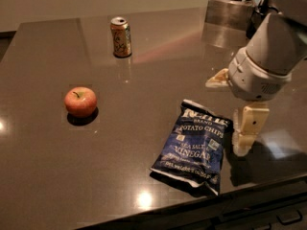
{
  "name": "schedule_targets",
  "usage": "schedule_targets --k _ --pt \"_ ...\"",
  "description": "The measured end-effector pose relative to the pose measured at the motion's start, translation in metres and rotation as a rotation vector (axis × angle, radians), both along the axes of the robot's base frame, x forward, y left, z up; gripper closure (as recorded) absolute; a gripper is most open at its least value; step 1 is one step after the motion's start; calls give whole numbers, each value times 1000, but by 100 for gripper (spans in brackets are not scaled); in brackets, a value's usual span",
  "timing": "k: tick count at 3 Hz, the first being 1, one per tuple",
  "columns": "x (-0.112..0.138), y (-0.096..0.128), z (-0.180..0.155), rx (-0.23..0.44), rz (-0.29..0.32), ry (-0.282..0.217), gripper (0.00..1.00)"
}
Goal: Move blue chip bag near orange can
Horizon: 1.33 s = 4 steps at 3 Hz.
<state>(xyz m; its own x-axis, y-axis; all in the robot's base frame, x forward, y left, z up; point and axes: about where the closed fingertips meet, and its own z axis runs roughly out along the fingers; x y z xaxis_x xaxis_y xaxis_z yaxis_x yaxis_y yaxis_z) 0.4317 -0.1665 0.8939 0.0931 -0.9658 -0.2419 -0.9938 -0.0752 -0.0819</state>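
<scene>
The blue chip bag (196, 145) lies flat on the dark table (144, 80) near the front edge, right of centre. The orange can (121, 37) stands upright at the far left-centre of the table, well away from the bag. My gripper (231, 107) hangs just off the bag's upper right corner, low over the table. It is open and empty, with one cream finger (247, 128) beside the bag's right edge and the other finger (217, 79) behind the bag's top edge.
A red apple (80, 101) sits at the left of the table, between can and front edge. A metal container base (230, 11) stands at the far right corner. The table's front edge runs just below the bag.
</scene>
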Motion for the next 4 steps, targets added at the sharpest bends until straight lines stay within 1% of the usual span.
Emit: schedule_targets --k 1,2,3,4 --pt "-4 14 -16 26 30 32 0" --pt "-5 27 -25 50 31 42 0" --pt "-2 40 -31 48 15 51 17" --pt "2 43 -35 24 -12 71 39"
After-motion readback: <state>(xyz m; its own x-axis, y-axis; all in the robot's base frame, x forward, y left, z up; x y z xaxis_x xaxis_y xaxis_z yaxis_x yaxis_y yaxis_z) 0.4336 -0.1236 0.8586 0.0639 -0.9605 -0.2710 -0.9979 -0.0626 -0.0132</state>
